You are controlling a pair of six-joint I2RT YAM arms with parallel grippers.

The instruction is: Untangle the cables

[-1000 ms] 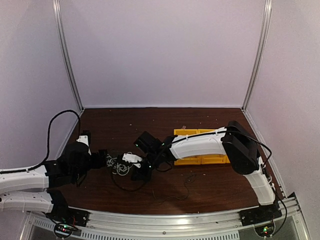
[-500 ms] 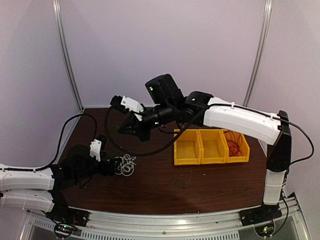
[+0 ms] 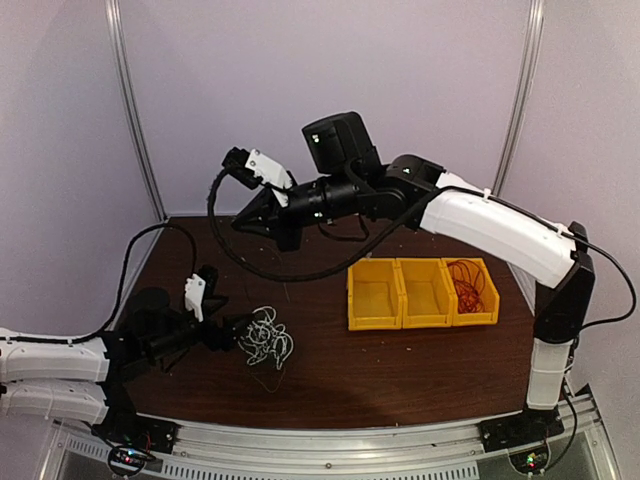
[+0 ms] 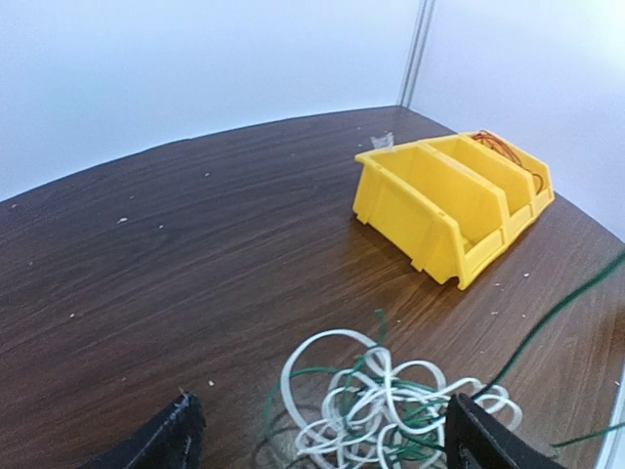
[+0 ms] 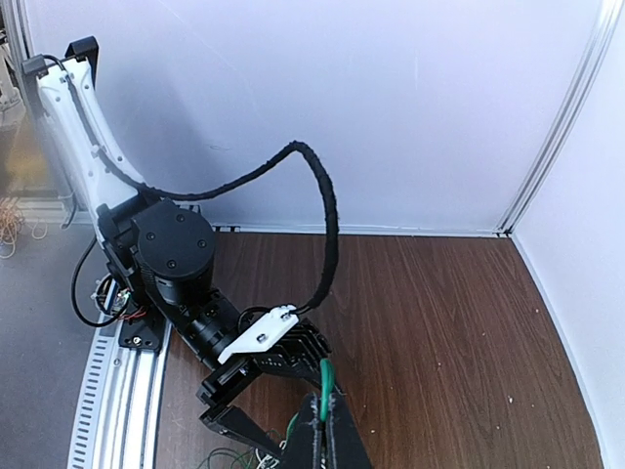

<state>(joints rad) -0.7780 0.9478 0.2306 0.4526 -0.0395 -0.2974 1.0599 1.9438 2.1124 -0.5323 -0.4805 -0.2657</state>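
The cables (image 3: 266, 341) lie as a small tangle of white and green loops on the brown table (image 3: 400, 370). In the left wrist view the tangle (image 4: 391, 403) sits between the spread fingers (image 4: 168, 442) of my left gripper (image 4: 322, 445), touching neither. That gripper (image 3: 234, 335) is held above the table and open. My right gripper (image 3: 239, 223) is raised high over the table's left half, shut on a green cable (image 5: 325, 383) whose end sticks out above the tips (image 5: 325, 418). A taut green strand (image 4: 557, 313) rises from the tangle.
Three joined yellow bins (image 3: 422, 293) stand right of centre. The rightmost one holds a red wire (image 3: 466, 280). The left arm's thick black cable (image 3: 125, 275) loops by the left wall. Walls close the table at the left, back and right.
My right arm has risen from table level at the tangle to high over the left half, its jaws still shut. The tangle has shifted slightly right. The left gripper stayed open.
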